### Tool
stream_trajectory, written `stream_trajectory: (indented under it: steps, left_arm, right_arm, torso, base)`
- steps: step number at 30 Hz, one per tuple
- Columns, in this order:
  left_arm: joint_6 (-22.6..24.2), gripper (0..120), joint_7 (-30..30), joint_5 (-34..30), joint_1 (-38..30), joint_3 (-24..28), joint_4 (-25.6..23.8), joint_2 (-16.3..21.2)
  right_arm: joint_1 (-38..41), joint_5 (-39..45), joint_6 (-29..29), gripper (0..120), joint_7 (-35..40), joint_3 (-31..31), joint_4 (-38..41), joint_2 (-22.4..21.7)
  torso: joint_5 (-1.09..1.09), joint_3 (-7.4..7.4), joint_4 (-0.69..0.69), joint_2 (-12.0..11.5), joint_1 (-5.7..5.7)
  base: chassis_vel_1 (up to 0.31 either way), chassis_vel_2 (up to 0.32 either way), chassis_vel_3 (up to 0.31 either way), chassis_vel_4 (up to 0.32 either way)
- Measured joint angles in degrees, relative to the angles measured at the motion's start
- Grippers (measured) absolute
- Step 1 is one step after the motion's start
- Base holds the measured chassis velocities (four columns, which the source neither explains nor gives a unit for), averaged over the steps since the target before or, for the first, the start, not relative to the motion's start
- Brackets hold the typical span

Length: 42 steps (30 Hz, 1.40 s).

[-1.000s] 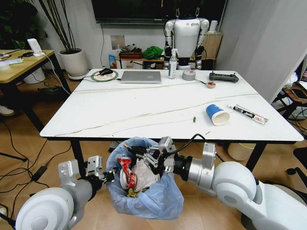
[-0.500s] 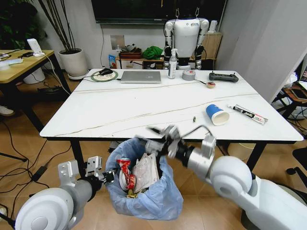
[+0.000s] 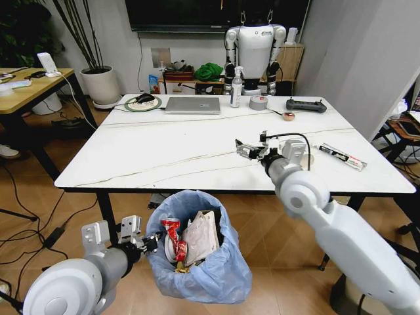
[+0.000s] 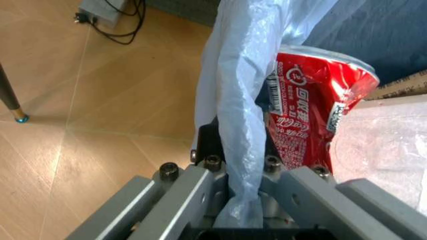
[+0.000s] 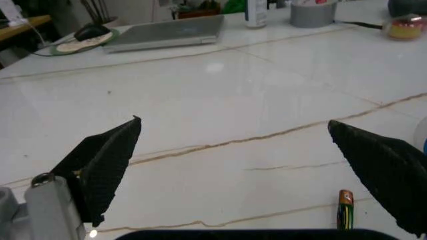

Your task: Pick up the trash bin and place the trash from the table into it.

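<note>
The trash bin, lined with a crinkled light-blue bag, stands just in front of the table's near edge. My left gripper is shut on the bag's rim; in the left wrist view the left gripper pinches the blue plastic beside a crushed red can. Inside the bin lie the red can, a crumpled white packet and brown cardboard. My right gripper hovers open and empty over the table's right half. Between the right gripper's fingers lies a small green-and-orange stick. My right wrist hides the blue paper cup.
A white tube-shaped wrapper lies at the table's right. Along the far edge are a silver laptop, mouse, spray bottle, grey tape roll and black controller. A white humanoid robot stands behind; a wooden desk is left.
My right gripper has moved away from the trash bin and swung right over the table, now open and empty. The left gripper and bin have not moved.
</note>
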Motion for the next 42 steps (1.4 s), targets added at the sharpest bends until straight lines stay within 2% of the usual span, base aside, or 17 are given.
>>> stream_trajectory:
  steps: [2, 9, 25, 28, 35, 36, 38, 42]
  left_arm:
    - [0.0, 0, 0.0, 0.0, 0.17, -0.1, 0.0, 0.02]
    - [0.0, 0, 0.0, -0.02, 0.22, -0.14, 0.0, 0.14]
    - [0.0, 0, 0.0, -0.19, -0.09, -0.15, 0.0, 0.24]
    - [0.0, 0, 0.01, -0.21, -0.08, -0.15, 0.0, 0.23]
    - [0.0, 0, 0.02, -0.24, -0.02, -0.37, 0.0, 0.38]
    - [0.0, 0, 0.02, -0.24, 0.01, -0.37, 0.0, 0.33]
    - [0.0, 0, 0.03, -0.24, 0.02, -0.37, 0.0, 0.31]
    - [0.0, 0, 0.03, -0.19, 0.08, -0.35, 0.0, 0.07]
  right_arm:
    - [0.44, 0.0, -0.6, 100, 1.78, -0.28, -1.5, 1.42]
    - [0.86, -0.06, -1.32, 100, 2.98, -0.35, -3.35, 2.33]
    - [-0.84, -0.22, -2.9, 98, 5.03, -0.49, -4.31, 0.71]
    - [-1.29, -0.27, -2.9, 90, 5.07, -0.45, -4.82, 0.6]
    - [-2.15, -0.56, -2.7, 86, 5.07, -0.02, -5.52, 0.26]
    - [-2.22, -0.55, -2.66, 81, 5.08, 0.13, -5.53, 0.06]
    - [-2.25, -0.55, -2.64, 79, 5.08, 0.19, -5.53, -0.02]
    - [-3.05, -0.38, -2.42, 70, 5.03, 0.72, -5.53, -0.57]
  torso:
    - [0.0, 0.0, 0.0, 0.0, 0.0]
    - [-0.01, 0.0, 0.0, 0.0, 0.0]
    - [0.0, -0.01, -0.01, 0.0, 0.0]
    - [0.0, -0.01, -0.01, 0.0, 0.0]
    - [0.0, -0.01, -0.01, 0.0, 0.0]
    - [0.0, -0.01, -0.01, 0.0, 0.0]
    - [0.01, -0.01, -0.01, 0.0, 0.0]
    - [0.0, -0.01, -0.01, 0.0, 0.0]
  base:
    - [0.0, 0.0, 0.0, 0.0]
    - [0.0, 0.0, 0.0, 0.0]
    - [0.0, 0.0, 0.0, 0.0]
    - [0.0, 0.0, 0.0, 0.0]
    - [0.0, 0.0, 0.0, 0.0]
    - [0.0, 0.0, 0.0, 0.0]
    - [0.0, 0.0, 0.0, 0.0]
    - [0.0, 0.0, 0.0, 0.0]
